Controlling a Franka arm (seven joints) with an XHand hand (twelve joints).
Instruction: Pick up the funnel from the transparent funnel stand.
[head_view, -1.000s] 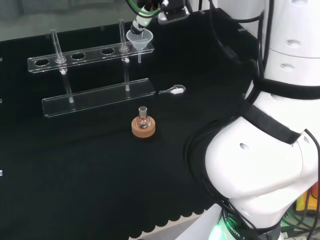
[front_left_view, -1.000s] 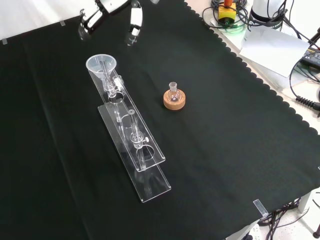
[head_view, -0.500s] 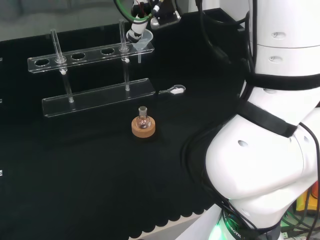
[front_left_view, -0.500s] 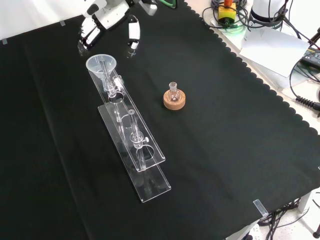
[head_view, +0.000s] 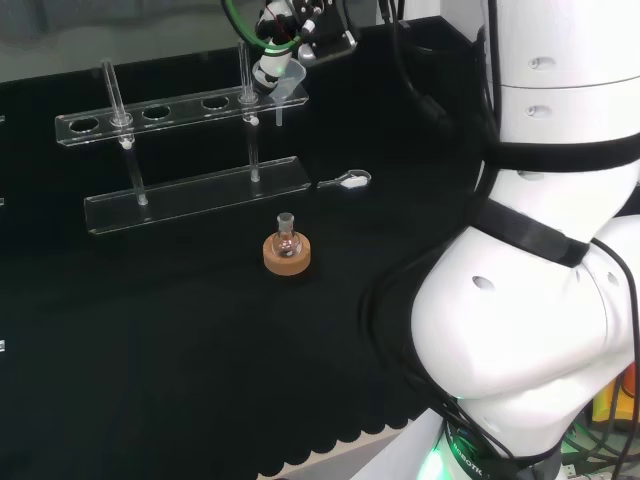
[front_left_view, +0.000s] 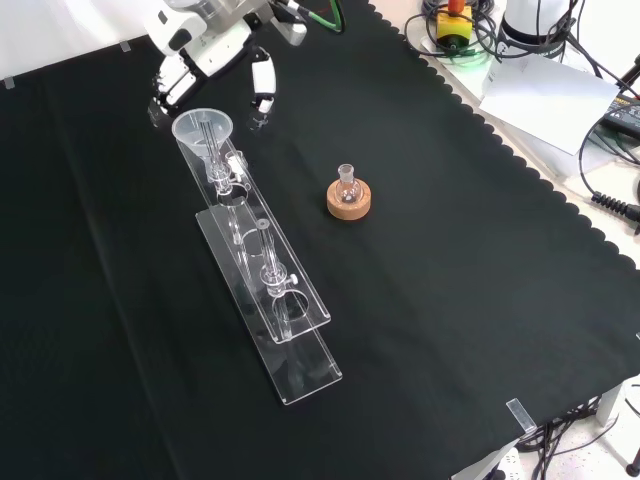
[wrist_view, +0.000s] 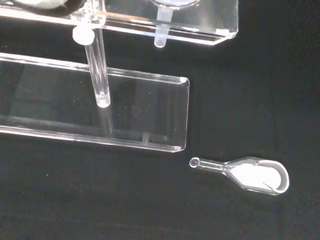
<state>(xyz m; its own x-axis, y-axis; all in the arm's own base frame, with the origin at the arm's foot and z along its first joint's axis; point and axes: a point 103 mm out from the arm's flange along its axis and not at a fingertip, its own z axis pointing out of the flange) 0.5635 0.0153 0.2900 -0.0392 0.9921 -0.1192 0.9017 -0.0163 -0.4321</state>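
The black and white hand, fingers spread wide (holding nothing), hovers just above the clear plastic funnel seated in the transparent acrylic funnel stand.

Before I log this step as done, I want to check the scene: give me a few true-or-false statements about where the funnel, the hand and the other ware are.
1. The funnel sits in the end hole of the transparent funnel stand. True.
2. The hand has lifted the funnel clear of the stand. False: the funnel rests in the stand, with the fingers either side of it in the front view.
3. A small flask stands in a cork ring on the cloth. True.
4. The clear spoon lies on the stand's base plate. False: it lies on the black cloth beside the base.
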